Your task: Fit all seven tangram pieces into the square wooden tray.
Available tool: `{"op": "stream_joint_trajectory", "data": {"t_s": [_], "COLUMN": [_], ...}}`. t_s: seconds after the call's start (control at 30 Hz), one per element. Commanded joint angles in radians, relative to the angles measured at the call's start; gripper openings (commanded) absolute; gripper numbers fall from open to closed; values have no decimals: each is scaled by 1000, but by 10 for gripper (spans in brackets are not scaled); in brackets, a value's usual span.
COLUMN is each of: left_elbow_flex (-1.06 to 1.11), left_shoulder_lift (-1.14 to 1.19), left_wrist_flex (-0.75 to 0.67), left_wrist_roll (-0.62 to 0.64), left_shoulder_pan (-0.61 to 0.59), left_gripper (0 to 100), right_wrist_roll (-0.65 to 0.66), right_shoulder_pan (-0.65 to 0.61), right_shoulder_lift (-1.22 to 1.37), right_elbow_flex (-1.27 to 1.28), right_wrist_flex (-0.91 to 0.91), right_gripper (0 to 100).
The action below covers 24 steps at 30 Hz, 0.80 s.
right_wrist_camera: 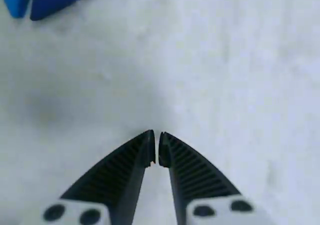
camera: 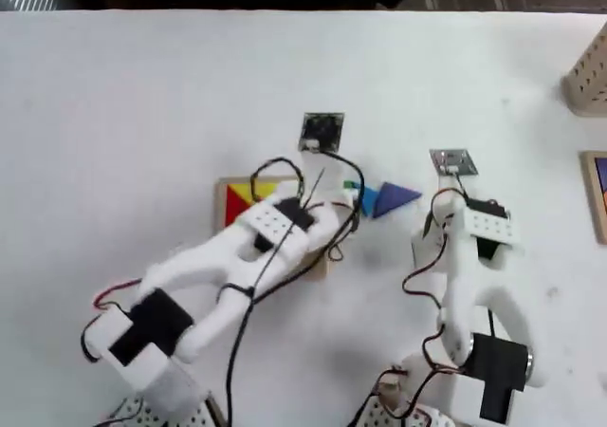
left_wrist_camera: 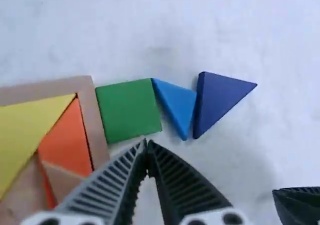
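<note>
White left arm (camera: 218, 266): lies stretched slantwise over the tray (left_wrist_camera: 91, 120) and covers most of it in the high view, its wrist above the tray side that faces the loose pieces. Left gripper (left_wrist_camera: 146, 146): hangs over the table (camera: 142, 114) just outside that side of the tray, with its tips just short of the green square (left_wrist_camera: 129, 110). The fingers are pressed together with nothing between them. Right arm (camera: 469, 285): folded upright, well apart from the tray and beyond the loose pieces. Right gripper (right_wrist_camera: 155, 147): points down at bare table, with its fingers together but for a hairline slit, and holds nothing. Inside the tray: a yellow triangle (left_wrist_camera: 30, 130) with one long edge running in from the corner, and an orange triangle (left_wrist_camera: 65, 140) set against that edge and against the tray wall. Outside the tray, in a row running away from its wall: the green square, one side flush against the outer wall. Light blue triangle (left_wrist_camera: 175, 105): touches the square at a corner, and its narrow end points back toward the left gripper. Dark blue triangle (left_wrist_camera: 217, 97): farthest from the tray, one edge alongside the light blue triangle and its sharp corner pointing away from the tray.
</note>
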Motion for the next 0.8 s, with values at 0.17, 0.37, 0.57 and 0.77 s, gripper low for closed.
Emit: {"op": "stream_joint_trajectory", "data": {"t_s": [0.17, 0.37, 0.57, 0.77], "left_elbow_flex": [2, 12, 9, 11], "left_shoulder_lift": [-10, -10, -12, -12], "left_wrist_flex": [5, 6, 55, 89], "left_wrist_roll": [0, 0, -2, -44], "left_shoulder_pan": [-31, -51, -51, -53], "left_gripper": [20, 20, 20, 20], "right_wrist_roll": [32, 32, 34, 35], "right_shoulder_pan": [-2, -2, -2, -2], "right_shoulder_lift": [-35, -35, -35, -35], "right_elbow_flex": [-2, -2, -2, -2], "right_wrist_flex": [-8, -8, -8, -8], "right_gripper": [22, 22, 22, 22]}}
